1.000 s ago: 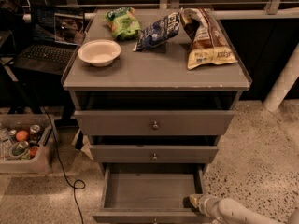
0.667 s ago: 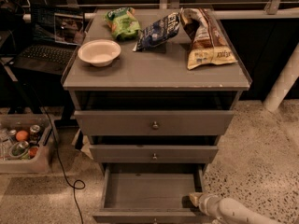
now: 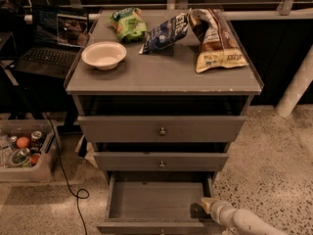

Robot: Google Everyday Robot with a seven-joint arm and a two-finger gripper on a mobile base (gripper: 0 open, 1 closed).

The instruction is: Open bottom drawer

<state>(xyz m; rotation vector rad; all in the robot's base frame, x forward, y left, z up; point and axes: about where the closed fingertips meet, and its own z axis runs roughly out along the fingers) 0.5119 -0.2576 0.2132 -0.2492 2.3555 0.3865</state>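
The bottom drawer [image 3: 146, 202] of the grey cabinet is pulled out, and its plain grey inside shows. Its front edge lies at the lower frame border, with the knob barely in view. My gripper [image 3: 205, 204] is at the drawer's right front corner, at the end of my white arm, which comes in from the lower right. Its tip rests by the drawer's right wall. The mid-sized drawer front [image 3: 160, 161] and the tallest one [image 3: 161, 129] above are pushed in, each with a small round knob.
On the cabinet top [image 3: 161, 75] stand a white bowl [image 3: 103, 55], a green bag [image 3: 128, 24], a blue bag [image 3: 165, 32] and a brown bag [image 3: 215, 40]. A laptop [image 3: 51, 43] sits to the left. A bin of cans [image 3: 22, 151] and a cable [image 3: 68, 180] lie on the floor.
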